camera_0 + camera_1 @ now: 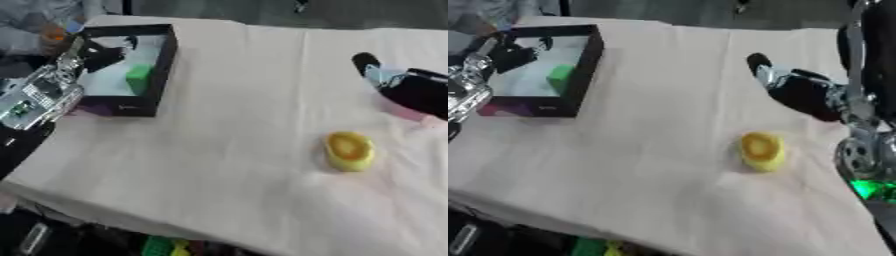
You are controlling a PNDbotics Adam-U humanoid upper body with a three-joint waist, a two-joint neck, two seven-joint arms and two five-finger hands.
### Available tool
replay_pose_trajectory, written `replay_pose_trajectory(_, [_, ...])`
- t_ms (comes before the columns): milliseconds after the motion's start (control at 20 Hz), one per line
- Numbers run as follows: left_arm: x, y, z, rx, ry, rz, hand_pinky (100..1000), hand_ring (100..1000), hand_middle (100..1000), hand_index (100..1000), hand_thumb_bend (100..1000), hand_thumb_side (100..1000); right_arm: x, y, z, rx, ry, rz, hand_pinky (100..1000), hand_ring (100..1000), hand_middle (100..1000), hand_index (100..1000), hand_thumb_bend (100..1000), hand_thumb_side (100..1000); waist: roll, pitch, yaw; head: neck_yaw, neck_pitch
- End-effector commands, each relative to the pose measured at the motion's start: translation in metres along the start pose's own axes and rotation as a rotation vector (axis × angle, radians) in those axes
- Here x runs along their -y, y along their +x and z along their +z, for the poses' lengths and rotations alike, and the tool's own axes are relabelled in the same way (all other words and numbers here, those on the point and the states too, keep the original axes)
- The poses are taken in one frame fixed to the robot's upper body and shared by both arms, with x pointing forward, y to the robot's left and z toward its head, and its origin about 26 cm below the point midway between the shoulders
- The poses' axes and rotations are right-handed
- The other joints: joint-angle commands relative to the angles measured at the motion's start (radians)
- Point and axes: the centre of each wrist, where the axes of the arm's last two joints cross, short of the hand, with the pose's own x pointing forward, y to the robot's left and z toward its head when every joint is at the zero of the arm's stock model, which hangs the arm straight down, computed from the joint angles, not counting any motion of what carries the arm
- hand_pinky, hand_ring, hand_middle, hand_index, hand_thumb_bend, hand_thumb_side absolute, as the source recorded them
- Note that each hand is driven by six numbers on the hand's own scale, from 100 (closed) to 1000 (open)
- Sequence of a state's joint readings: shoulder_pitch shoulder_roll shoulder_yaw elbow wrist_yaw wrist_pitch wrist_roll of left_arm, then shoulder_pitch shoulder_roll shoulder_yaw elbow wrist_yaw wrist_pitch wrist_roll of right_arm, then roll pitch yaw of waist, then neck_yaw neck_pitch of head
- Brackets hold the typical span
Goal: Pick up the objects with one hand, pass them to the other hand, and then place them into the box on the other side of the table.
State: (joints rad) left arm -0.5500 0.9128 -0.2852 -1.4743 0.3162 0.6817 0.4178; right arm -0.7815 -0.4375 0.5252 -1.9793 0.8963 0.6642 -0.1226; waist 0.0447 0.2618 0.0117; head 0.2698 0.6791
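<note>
Where the cream cloth covers it, the tabletop [219, 100] is seen running askew from the far edge down toward the near left, and it is the largest thing in view. At its far left a black-walled box [163, 65] with a pale floor is set, and a small green block [138, 79] is seen inside it against the right-hand wall. The left robot hand [98, 54] is held over the box's left side, above the pale floor; its dark fingers are blurred, so whether they are spread or curled cannot be told. The right robot hand [785, 85] is held above the cloth at the right, well apart from the box, with one dark finger stretched out toward the far left; the rest of the fingers are hidden against the black body of the hand, and their state cannot be told. Nothing is seen held in it. A yellow, rounded object with an orange hollow on top [350, 151] is lying on the cloth at the near right, below the right robot hand and apart from it.
</note>
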Motion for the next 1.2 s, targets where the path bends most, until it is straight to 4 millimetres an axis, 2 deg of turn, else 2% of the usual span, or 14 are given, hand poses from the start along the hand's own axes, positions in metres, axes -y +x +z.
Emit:
replay_pose_trajectory(50, [-0.017, 0.008, -0.003, -0.145, 0.231, -0.110, 1000, 868, 783, 964, 419, 543, 0.009, -0.002, -0.003, 0.012, -0.030, 0.001, 834, 921, 882, 829, 655, 314, -0.008, -0.016, 0.001, 0.000, -0.002])
replay_pose_trajectory(100, [-0.018, 0.008, -0.003, -0.143, 0.232, -0.114, 1000, 864, 777, 953, 314, 496, 0.009, -0.002, -0.003, 0.012, -0.030, 0.000, 834, 921, 882, 829, 654, 313, -0.008, -0.016, 0.001, 0.000, -0.002])
replay_pose_trajectory(200, [-0.020, 0.009, -0.003, -0.134, 0.242, -0.116, 1000, 862, 775, 944, 287, 470, 0.009, -0.002, -0.003, 0.012, -0.030, -0.001, 834, 921, 882, 829, 654, 313, -0.008, -0.018, 0.002, -0.002, -0.001])
replay_pose_trajectory(250, [-0.021, 0.010, -0.003, -0.127, 0.247, -0.115, 1000, 850, 760, 879, 100, 391, 0.009, -0.003, -0.002, 0.011, -0.029, -0.001, 834, 921, 882, 828, 648, 310, -0.008, -0.019, 0.003, -0.004, 0.001])
replay_pose_trajectory(350, [-0.023, 0.016, 0.002, -0.084, 0.274, -0.100, 1000, 839, 747, 844, 100, 392, 0.009, -0.004, -0.002, 0.002, -0.029, 0.004, 833, 921, 881, 828, 644, 312, -0.010, -0.021, 0.004, -0.016, 0.005])
replay_pose_trajectory(400, [-0.024, 0.021, 0.006, -0.051, 0.284, -0.089, 1000, 804, 701, 782, 100, 429, 0.010, -0.004, -0.003, -0.005, -0.027, 0.006, 829, 920, 880, 823, 639, 314, -0.010, -0.022, 0.004, -0.021, 0.006])
replay_pose_trajectory(500, [-0.024, 0.028, 0.014, -0.002, 0.292, -0.073, 1000, 795, 692, 772, 100, 435, 0.010, -0.005, -0.003, -0.019, -0.021, 0.008, 827, 919, 878, 819, 639, 315, -0.011, -0.024, 0.004, -0.027, 0.007])
replay_pose_trajectory(550, [-0.024, 0.033, 0.020, 0.032, 0.285, -0.063, 995, 753, 665, 765, 100, 460, 0.010, -0.006, -0.003, -0.038, -0.008, 0.007, 823, 918, 874, 810, 639, 328, -0.012, -0.025, 0.004, -0.032, 0.008])
replay_pose_trajectory(600, [-0.024, 0.038, 0.027, 0.069, 0.270, -0.051, 991, 747, 663, 765, 100, 468, 0.011, -0.008, -0.003, -0.064, 0.015, 0.006, 822, 918, 874, 808, 639, 332, -0.013, -0.026, 0.004, -0.038, 0.009])
replay_pose_trajectory(650, [-0.025, 0.041, 0.032, 0.091, 0.259, -0.043, 999, 750, 669, 768, 100, 608, 0.011, -0.008, -0.003, -0.083, 0.032, 0.005, 818, 917, 872, 803, 527, 280, -0.013, -0.027, 0.003, -0.042, 0.010])
replay_pose_trajectory(700, [-0.025, 0.046, 0.038, 0.121, 0.244, -0.027, 1000, 754, 671, 766, 100, 503, 0.012, -0.010, -0.003, -0.123, 0.063, 0.002, 813, 916, 871, 799, 639, 344, -0.015, -0.028, 0.002, -0.054, 0.011])
replay_pose_trajectory(900, [-0.028, 0.060, 0.059, 0.200, 0.198, 0.030, 1000, 757, 671, 763, 100, 523, 0.018, -0.021, -0.007, -0.256, 0.185, -0.004, 820, 923, 876, 804, 667, 355, -0.020, -0.032, 0.000, -0.106, 0.010])
replay_pose_trajectory(1200, [-0.029, 0.069, 0.080, 0.253, 0.150, 0.075, 1000, 764, 676, 758, 100, 566, 0.033, -0.055, -0.022, -0.355, 0.353, -0.017, 839, 944, 889, 822, 656, 305, -0.026, -0.031, 0.001, -0.163, 0.008])
